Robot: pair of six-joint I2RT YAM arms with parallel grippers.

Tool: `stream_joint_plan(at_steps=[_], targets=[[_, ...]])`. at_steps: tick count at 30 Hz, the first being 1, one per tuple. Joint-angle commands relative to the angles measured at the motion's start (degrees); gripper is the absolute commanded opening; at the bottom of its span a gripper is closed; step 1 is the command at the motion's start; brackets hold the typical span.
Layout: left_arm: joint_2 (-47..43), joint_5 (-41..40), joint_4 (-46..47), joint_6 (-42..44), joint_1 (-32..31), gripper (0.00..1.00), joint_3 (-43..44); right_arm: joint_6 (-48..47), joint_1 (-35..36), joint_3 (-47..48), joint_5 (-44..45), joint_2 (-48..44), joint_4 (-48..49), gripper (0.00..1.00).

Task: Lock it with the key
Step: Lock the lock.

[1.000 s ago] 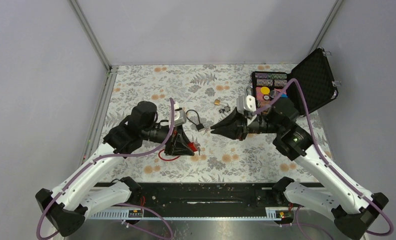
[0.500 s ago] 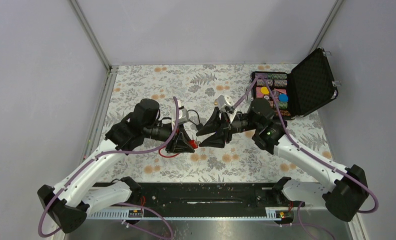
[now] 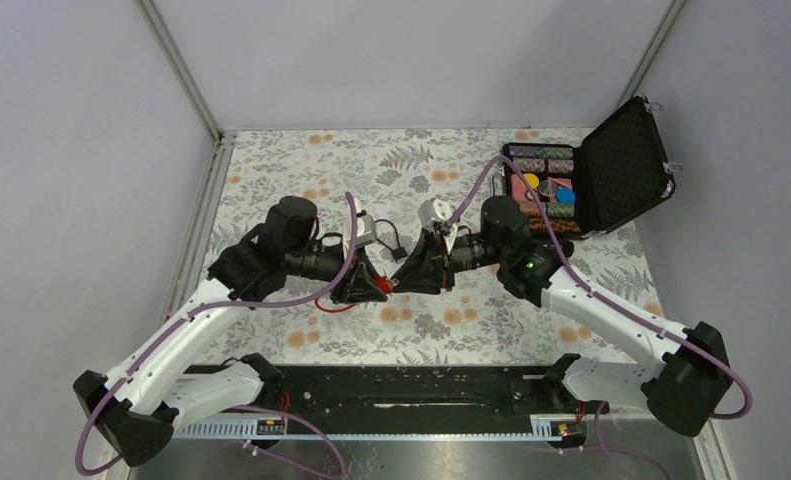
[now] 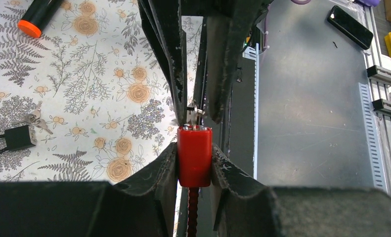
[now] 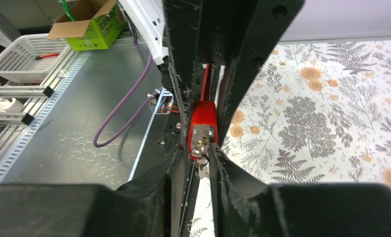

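Note:
A red lock block (image 4: 195,158) on a red cable (image 4: 192,212) sits pinched between my left gripper's (image 4: 195,148) fingers, keyhole face away from the wrist. The key (image 5: 201,160), a small silvery cluster with a brass piece, hangs at that face (image 5: 203,116). My right gripper (image 5: 199,150) stands round the key; its right finger touches it and a slim gap shows on the left. From above, both grippers (image 3: 376,290) (image 3: 396,283) meet tip to tip at mid-table, where the red lock (image 3: 380,288) barely shows. The key (image 4: 195,112) pokes between the right fingertips.
A black lock block (image 4: 19,137) with its own small keys (image 4: 33,118) lies on the floral mat, with a black marker with an orange cap (image 4: 37,17) beyond it. An open black case (image 3: 626,165) of coloured chips stands at the back right.
My right arm has moved a short way left to the red lock. Its jaws opened wide on the way and have narrowed round the key. The left arm holds still.

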Motion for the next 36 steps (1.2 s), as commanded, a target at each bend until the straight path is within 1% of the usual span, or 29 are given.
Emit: stream_joint_plan(at_steps=[1, 2, 3, 4, 5, 7, 10, 15, 18, 21, 27, 31, 35, 36], targets=[[-1.1, 0.2, 2.7, 0.6, 0.2, 0.00, 3.4, -5.1, 0.5, 2.5, 2.2, -1.1, -4.0, 0.27], [-1.1, 0.3, 2.9, 0.4, 0.1, 0.00, 3.2, -5.1, 0.5, 2.6, 2.4, -1.1, -4.1, 0.22], [-1.1, 0.3, 3.2, 0.3, 0.1, 0.00, 3.2, -5.2, 0.5, 2.7, 2.5, -1.1, -4.0, 0.11], [-1.1, 0.4, 3.4, 0.1, 0.1, 0.00, 3.2, -5.2, 0.5, 2.7, 2.9, -1.0, -3.8, 0.03], [-1.1, 0.3, 3.4, 0.0, 0.1, 0.00, 3.2, -4.9, 0.5, 2.7, 3.7, -0.9, -3.3, 0.00], [-1.3, 0.0, 3.5, 0.1, 0.1, 0.00, 3.0, -5.0, 0.5, 2.3, 6.1, -1.3, -2.6, 0.00], [-1.5, -1.4, 2.5, 1.0, 0.1, 0.00, 2.7, -7.5, 0.3, 1.4, 9.3, -3.0, -3.3, 0.00], [-0.4, -6.0, -3.8, 4.1, 0.2, 0.00, 3.3, -9.3, -2.5, -0.1, 13.3, -8.0, -4.3, 0.00], [1.2, -8.8, -6.5, 5.1, 0.1, 0.00, 3.7, -9.2, -4.7, 0.4, 13.7, -9.8, -5.8, 0.00], [3.3, -9.6, -8.2, 5.6, -0.1, 0.00, 4.2, -8.3, -6.2, 1.4, 12.8, -9.9, -6.7, 0.00], [3.6, -10.7, -8.3, 5.7, -0.3, 0.00, 4.1, -8.4, -8.4, 0.4, 13.1, -11.2, -7.1, 0.00], [0.9, -9.3, -8.6, 8.3, -0.3, 0.00, 3.4, -9.6, -11.6, -2.0, 8.9, -14.4, -7.6, 0.00], [-1.3, -4.1, -8.7, 11.3, -0.3, 0.00, 2.8, -14.0, -13.5, -1.5, -0.3, -15.6, -13.7, 0.00], [-1.7, -3.5, -8.2, 11.2, -0.3, 0.00, 2.7, -14.6, -13.7, -1.1, -1.0, -15.5, -14.6, 0.00]])
